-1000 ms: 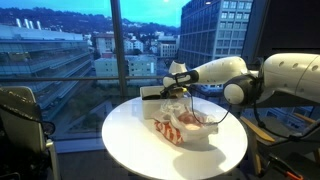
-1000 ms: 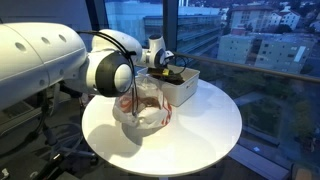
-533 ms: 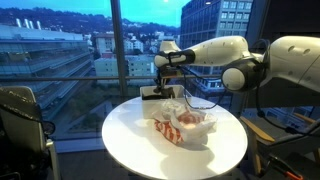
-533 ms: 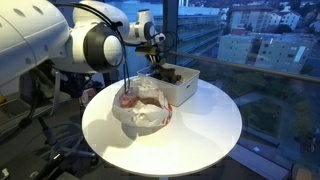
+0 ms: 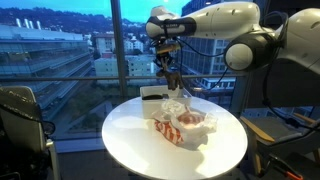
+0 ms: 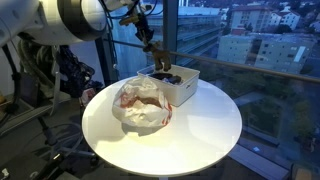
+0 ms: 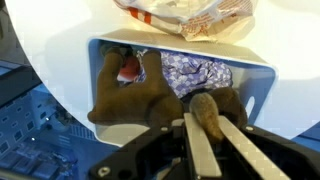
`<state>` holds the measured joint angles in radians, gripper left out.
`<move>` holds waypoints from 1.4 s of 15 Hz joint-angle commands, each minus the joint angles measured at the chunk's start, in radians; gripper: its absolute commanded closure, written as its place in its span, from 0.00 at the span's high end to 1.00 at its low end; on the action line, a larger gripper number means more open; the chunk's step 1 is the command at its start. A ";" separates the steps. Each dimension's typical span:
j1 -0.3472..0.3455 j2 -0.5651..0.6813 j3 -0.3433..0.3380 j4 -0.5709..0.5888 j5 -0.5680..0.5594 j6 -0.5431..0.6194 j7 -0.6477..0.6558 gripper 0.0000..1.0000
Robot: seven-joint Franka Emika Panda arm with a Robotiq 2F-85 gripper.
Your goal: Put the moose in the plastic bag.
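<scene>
My gripper (image 5: 168,62) (image 6: 144,33) hangs high above the white box (image 5: 152,93) (image 6: 182,88), shut on the tan-brown moose (image 5: 172,79) (image 6: 156,52), which dangles below the fingers. In the wrist view the gripper (image 7: 207,117) pinches a rounded brown part of the moose (image 7: 135,100), and the rest of its body hangs over the open box (image 7: 255,70). The crinkled plastic bag (image 5: 186,125) (image 6: 143,102) (image 7: 185,15) with red and white patches lies on the round table beside the box.
The round white table (image 5: 130,140) (image 6: 205,130) stands by large windows. The box holds a purple patterned item (image 7: 195,72) and a small red-and-white thing (image 7: 128,68). A dark chair (image 5: 22,115) stands beside the table.
The arm has risen from the box, lifting the moose out with it. The moose now hangs in the air above the box; the bag has not moved.
</scene>
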<state>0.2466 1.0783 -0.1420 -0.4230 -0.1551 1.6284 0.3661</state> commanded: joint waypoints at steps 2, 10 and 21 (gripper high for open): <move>0.028 -0.110 -0.002 -0.006 -0.012 -0.188 0.077 0.02; -0.027 -0.153 0.071 -0.014 0.117 -0.393 0.265 0.02; -0.192 -0.020 0.180 -0.006 0.367 -0.421 0.610 0.03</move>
<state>0.0968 1.0232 0.0016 -0.4592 0.1550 1.2337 0.8883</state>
